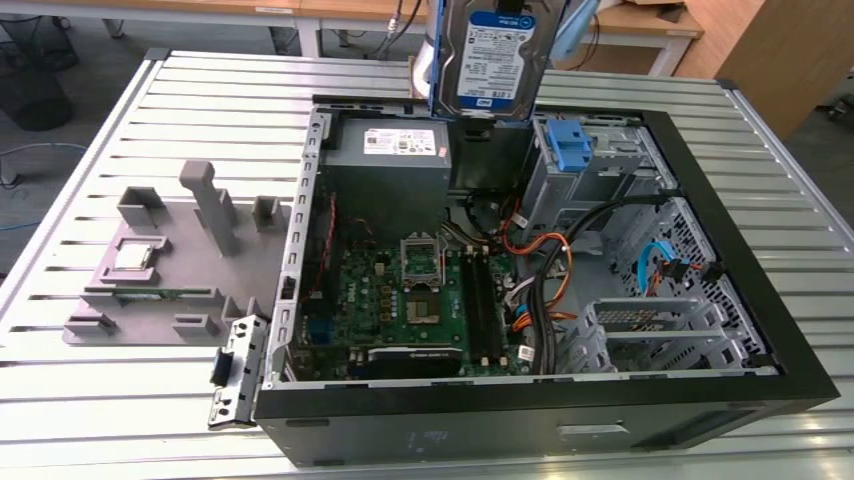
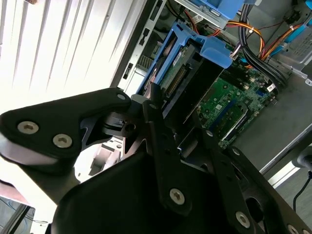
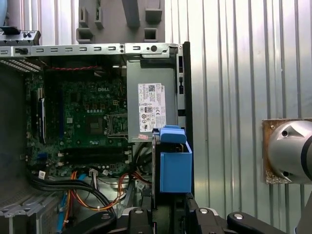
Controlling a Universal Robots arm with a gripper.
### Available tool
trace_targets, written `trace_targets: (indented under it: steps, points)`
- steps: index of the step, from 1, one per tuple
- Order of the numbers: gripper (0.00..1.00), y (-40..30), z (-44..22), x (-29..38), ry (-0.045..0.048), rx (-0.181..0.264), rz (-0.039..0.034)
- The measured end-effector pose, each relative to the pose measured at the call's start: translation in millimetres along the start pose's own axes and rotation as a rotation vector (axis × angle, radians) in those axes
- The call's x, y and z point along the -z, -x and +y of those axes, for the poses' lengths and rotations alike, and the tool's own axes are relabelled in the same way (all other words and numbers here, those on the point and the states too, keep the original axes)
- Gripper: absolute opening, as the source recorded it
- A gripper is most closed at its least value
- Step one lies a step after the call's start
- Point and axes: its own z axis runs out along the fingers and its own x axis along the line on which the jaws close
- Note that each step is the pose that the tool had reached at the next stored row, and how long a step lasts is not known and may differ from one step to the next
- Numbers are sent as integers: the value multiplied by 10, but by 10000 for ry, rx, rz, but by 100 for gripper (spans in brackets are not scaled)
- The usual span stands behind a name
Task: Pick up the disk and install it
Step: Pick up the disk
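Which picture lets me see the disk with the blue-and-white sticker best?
The exterior view. The disk faces that camera flat, label showing, raised above the open computer case. Both wrist views catch it edge-on: the first wrist view shows mostly its blue side rail, the second wrist view its blue rail and green circuit board.

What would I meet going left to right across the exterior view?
grey plastic fixture → power supply → disk → blue bracket → drive cage
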Motion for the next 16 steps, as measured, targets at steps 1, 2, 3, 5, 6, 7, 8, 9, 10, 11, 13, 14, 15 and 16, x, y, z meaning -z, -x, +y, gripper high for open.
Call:
trace_targets:
  steps: [1, 2, 3, 5, 6, 7, 8, 9, 10, 11, 13, 14, 15, 16]
  points:
    - [35, -1, 0, 0, 0, 0, 0]
    - [35, -2, 0, 0, 0, 0, -1]
    - [35, -4, 0, 0, 0, 1, -1]
    - [35, -10, 0, 1, 0, 0, 1]
    - [35, -13, -1, 1, 0, 0, 3]
    - [35, -17, -1, 1, 0, 0, 5]
    - [35, -21, -1, 1, 0, 0, 7]
    - [35, -25, -1, 1, 0, 0, 8]
    - [35, -29, -1, 1, -1, 0, 10]
    - [35, -33, -1, 1, -1, 0, 13]
    - [35, -44, -2, 2, -1, 1, 16]
    - [35, -49, -2, 2, -1, 1, 18]
    - [35, -56, -3, 2, -1, 0, 19]
    - [35, -62, -3, 2, -1, 0, 19]
